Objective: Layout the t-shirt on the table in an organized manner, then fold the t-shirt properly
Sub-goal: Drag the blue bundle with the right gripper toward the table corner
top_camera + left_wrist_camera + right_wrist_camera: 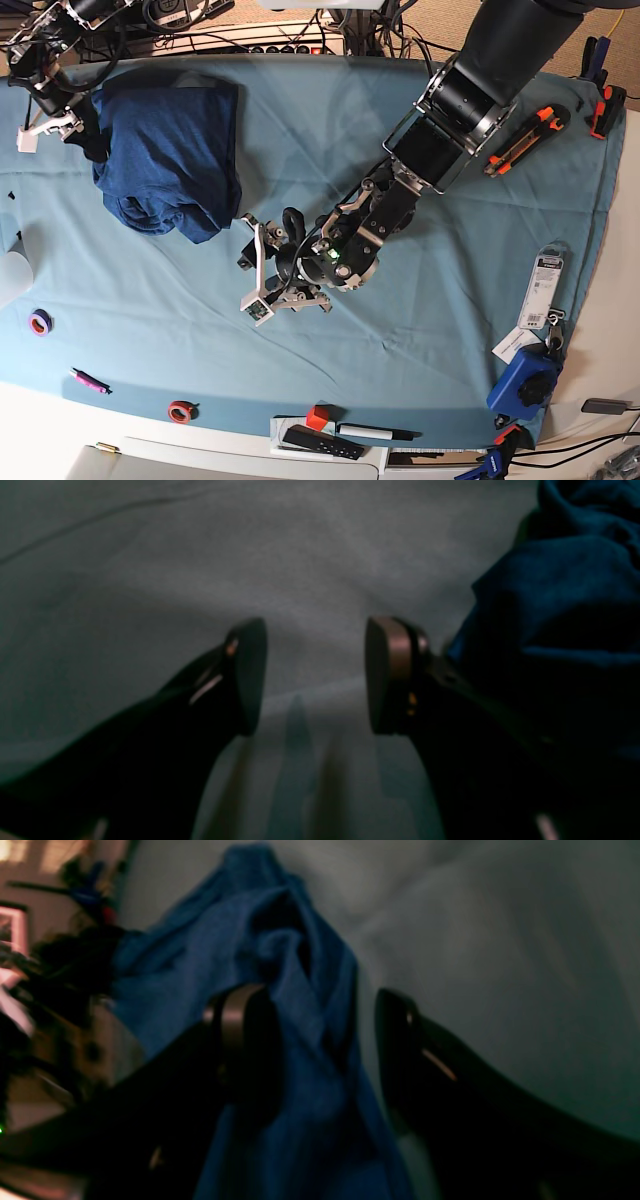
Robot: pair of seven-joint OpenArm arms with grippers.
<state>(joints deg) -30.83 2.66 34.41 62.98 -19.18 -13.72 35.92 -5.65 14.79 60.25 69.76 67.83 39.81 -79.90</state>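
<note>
- Left end effector hovers released over bare worktop, just right of the shirt, likely poised to pinch an edge.
- Right end effector stands spread at the shirt's far-left side, fabric between its jaws but ungripped.
- Shirt: soft navy knit, bunched far-left; teal cover smooth.

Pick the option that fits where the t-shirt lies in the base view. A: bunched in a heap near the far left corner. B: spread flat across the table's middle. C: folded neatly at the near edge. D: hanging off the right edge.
A: the t-shirt sits crumpled in a heap at the far left of the table, with the right gripper at its left edge.
</note>
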